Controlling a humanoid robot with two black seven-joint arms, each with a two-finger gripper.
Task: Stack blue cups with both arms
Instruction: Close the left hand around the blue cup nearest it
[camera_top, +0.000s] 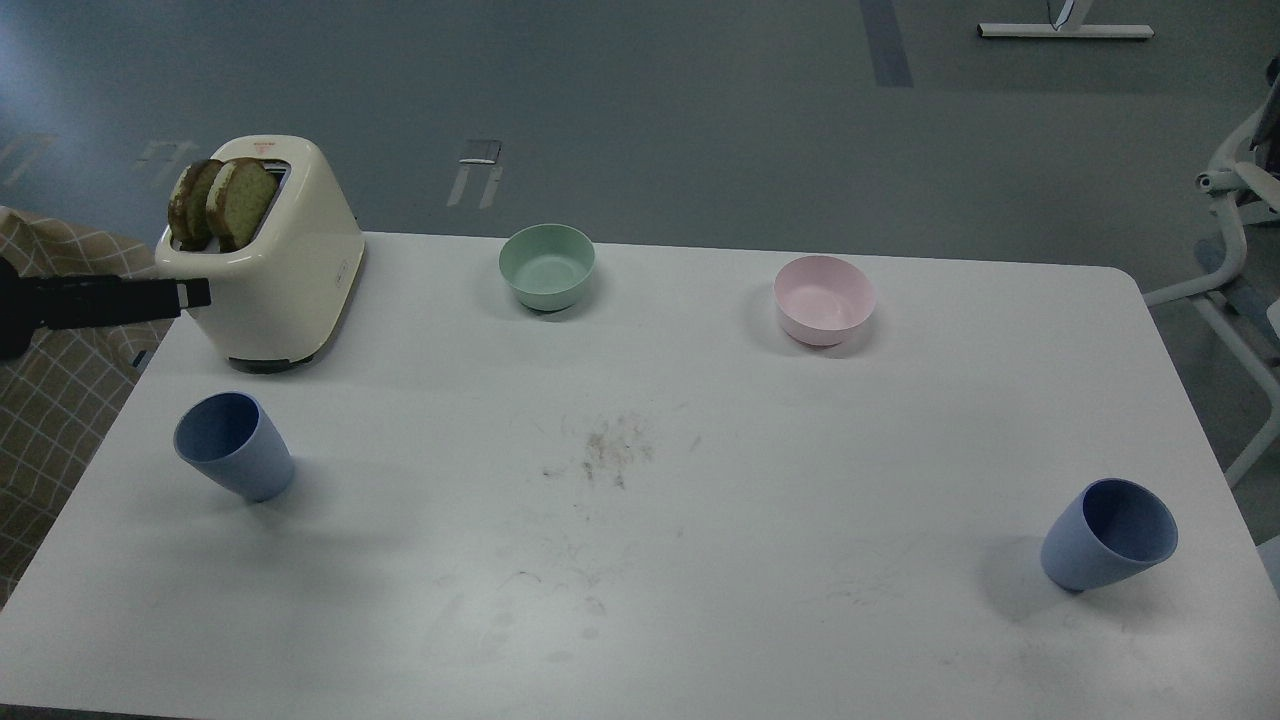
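Fingers on my left arm (195, 293) come in from the left edge, held over the worktop's left rim just in front of the toaster; they show only as one dark bar with a paler tip, so I cannot tell whether they are apart or together, and they carry nothing I can see. My right arm is out of view. On the white worktop (640, 600) the two matte periwinkle-blue handleless tumblers stand well apart: the left blue cup (234, 445) near the front-left, below the toaster, and the right blue cup (1108, 534) near the front-right corner. Both stand upright, mouths open upward, neither touched by anything. A glossy cream two-slot toaster (285, 270) sits at the back-left with two browned bread slices (222, 203) poking from its slots. Along the back, a mint-green round bowl (547, 265) and a pale pink round bowl (824, 299) stand apart. Brownish smudges (610, 450) mark the worktop's middle.
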